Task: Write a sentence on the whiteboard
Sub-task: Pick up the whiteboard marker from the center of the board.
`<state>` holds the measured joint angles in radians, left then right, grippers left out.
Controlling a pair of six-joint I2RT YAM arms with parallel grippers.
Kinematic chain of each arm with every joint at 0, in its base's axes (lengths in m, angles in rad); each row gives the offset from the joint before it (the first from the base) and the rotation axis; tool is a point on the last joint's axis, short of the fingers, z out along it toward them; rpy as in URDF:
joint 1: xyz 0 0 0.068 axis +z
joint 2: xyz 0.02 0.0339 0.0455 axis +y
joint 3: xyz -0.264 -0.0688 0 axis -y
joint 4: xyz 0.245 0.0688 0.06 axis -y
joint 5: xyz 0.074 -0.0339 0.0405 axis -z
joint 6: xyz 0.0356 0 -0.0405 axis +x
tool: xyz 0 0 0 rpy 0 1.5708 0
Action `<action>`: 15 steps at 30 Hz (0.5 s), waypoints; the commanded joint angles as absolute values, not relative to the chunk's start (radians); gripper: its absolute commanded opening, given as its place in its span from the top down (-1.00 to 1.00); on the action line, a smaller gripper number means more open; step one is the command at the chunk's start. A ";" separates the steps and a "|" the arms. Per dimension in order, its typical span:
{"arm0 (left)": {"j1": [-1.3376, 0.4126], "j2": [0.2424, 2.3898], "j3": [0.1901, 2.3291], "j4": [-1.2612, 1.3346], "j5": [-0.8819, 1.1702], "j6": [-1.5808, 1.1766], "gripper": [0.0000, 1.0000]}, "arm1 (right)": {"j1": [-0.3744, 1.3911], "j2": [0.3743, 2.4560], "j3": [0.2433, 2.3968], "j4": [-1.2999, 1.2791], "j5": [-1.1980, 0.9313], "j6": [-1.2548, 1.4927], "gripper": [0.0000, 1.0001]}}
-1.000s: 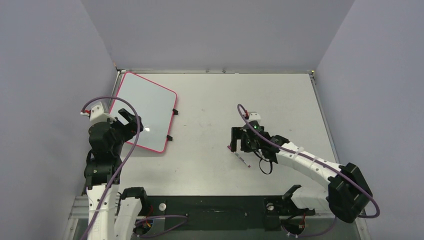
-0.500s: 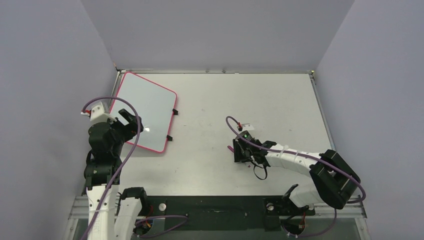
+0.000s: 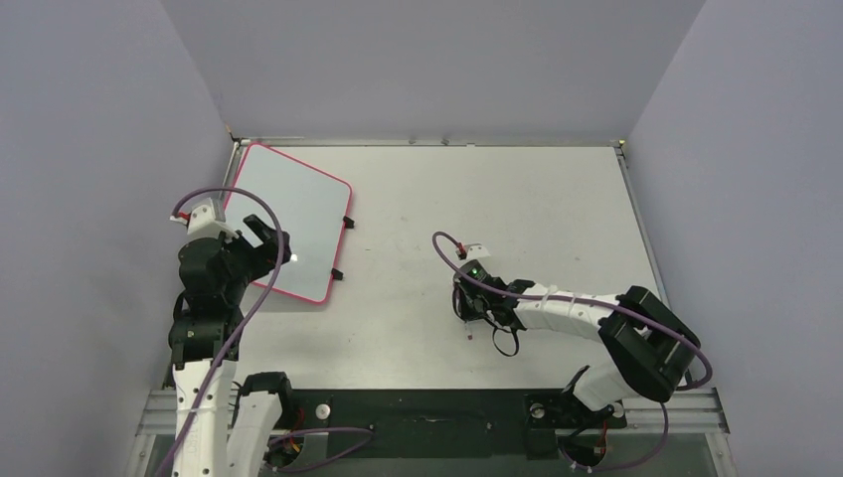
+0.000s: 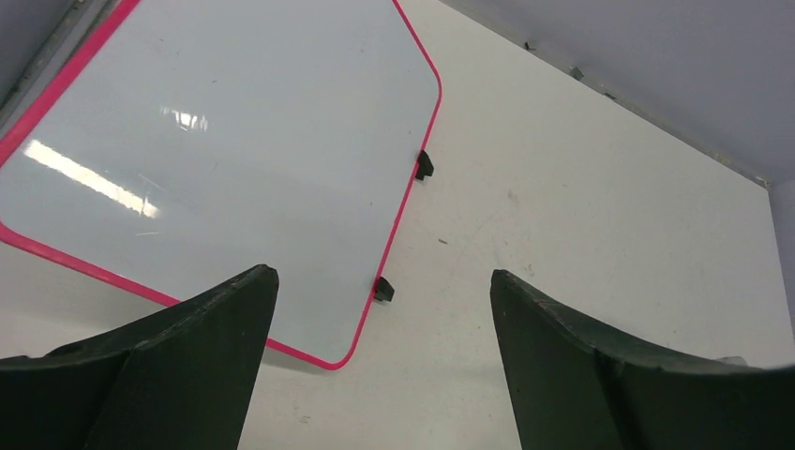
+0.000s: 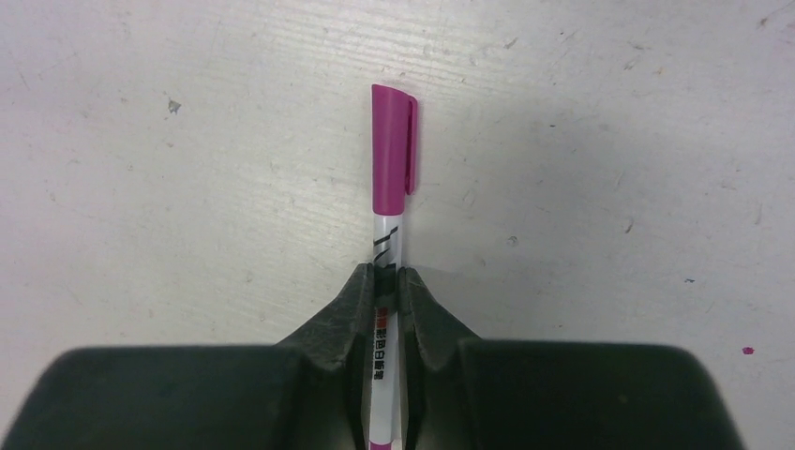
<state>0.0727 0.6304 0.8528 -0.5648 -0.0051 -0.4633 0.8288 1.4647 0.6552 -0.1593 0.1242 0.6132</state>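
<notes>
Right tool (image 5: pixel 384 281) pinched tight on marker (image 5: pixel 392 155) barrel, magenta cap pointing away, low at mid bench (image 3: pixel 537 199) | barrel print in red and black characters, I can't read it | left tool (image 4: pixel 382 277) wide open, holding nothing, above whiteboard (image 4: pixel 216 159) near edge | whiteboard lies flat at bench far-left corner

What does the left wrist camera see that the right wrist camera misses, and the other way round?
Left wrist only: the blank whiteboard with its pink frame and two black clips, seen beyond the open left gripper. Right wrist only: a marker with a magenta cap, pinched by the right gripper. Both: the white table.
</notes>
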 commanded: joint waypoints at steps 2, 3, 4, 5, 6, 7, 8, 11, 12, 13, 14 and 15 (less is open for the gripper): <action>0.057 0.669 0.851 -0.474 0.210 -0.452 -0.64 | 0.847 1.393 0.701 -0.213 0.043 0.573 1.00; 0.052 0.677 0.852 -0.458 0.270 -0.456 -0.64 | 0.848 1.373 0.706 -0.208 0.027 0.559 1.00; 0.037 0.693 0.859 -0.451 0.300 -0.463 -0.64 | 0.847 1.326 0.715 -0.195 -0.004 0.554 1.00; 0.029 0.707 0.863 -0.427 0.364 -0.468 -0.64 | 0.848 1.303 0.719 -0.189 -0.023 0.542 1.00; 0.014 0.714 0.870 -0.420 0.394 -0.479 -0.64 | 0.847 1.263 0.730 -0.178 -0.061 0.535 1.00; -0.010 0.725 0.875 -0.403 0.443 -0.485 -0.64 | 0.847 1.244 0.737 -0.175 -0.079 0.522 1.00; -0.050 0.729 0.885 -0.395 0.461 -0.493 -0.64 | 0.845 1.212 0.751 -0.171 -0.118 0.515 1.00; -0.121 0.748 0.905 -0.361 0.540 -0.508 -0.64 | 0.845 1.154 0.784 -0.164 -0.189 0.484 1.00; -0.153 0.753 0.916 -0.356 0.552 -0.517 -0.65 | 0.845 1.129 0.789 -0.157 -0.228 0.475 1.00; -0.165 0.763 0.920 -0.349 0.568 -0.523 -0.65 | 0.844 1.105 0.795 -0.148 -0.263 0.471 1.00; -0.189 0.770 0.928 -0.348 0.573 -0.537 -0.65 | 0.843 1.093 0.797 -0.141 -0.277 0.466 1.00; -0.199 0.780 0.931 -0.341 0.582 -0.546 -0.65 | 0.843 1.068 0.800 -0.131 -0.301 0.463 1.00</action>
<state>-0.1490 0.7643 0.8589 -0.4427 0.4641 -0.5045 0.8394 1.1450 0.7589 -0.1913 -0.1604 0.5083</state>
